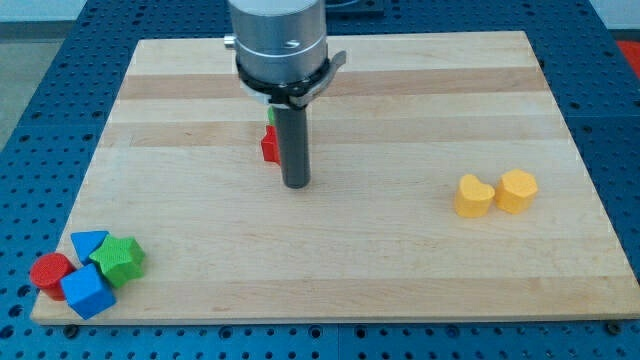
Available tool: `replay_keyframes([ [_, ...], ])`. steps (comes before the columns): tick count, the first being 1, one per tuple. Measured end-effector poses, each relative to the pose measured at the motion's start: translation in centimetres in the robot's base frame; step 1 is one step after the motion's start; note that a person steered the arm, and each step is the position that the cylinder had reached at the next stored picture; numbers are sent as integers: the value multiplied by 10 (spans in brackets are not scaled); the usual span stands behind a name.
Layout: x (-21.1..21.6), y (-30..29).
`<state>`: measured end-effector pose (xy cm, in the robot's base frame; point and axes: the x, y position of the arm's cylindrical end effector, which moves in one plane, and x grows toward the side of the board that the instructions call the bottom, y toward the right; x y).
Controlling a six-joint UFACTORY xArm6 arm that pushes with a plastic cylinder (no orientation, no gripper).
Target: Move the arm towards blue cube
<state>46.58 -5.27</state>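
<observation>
The blue cube (87,291) lies at the board's bottom-left corner, packed against a red cylinder (50,271), a blue triangular block (89,244) and a green block (121,260). My tip (296,184) rests on the board near the middle, far up and to the right of the blue cube. A red block (269,145) sits just left of the rod, partly hidden by it, with a bit of a green block (271,114) showing above it.
Two yellow blocks, a heart shape (473,196) and a hexagonal one (517,190), lie side by side at the view's right. The wooden board (400,100) sits on a blue perforated table (30,80).
</observation>
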Motion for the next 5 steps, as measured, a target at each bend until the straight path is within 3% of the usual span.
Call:
replay_keyframes([
  [2, -34, -21],
  [3, -23, -20],
  [5, 94, -14],
])
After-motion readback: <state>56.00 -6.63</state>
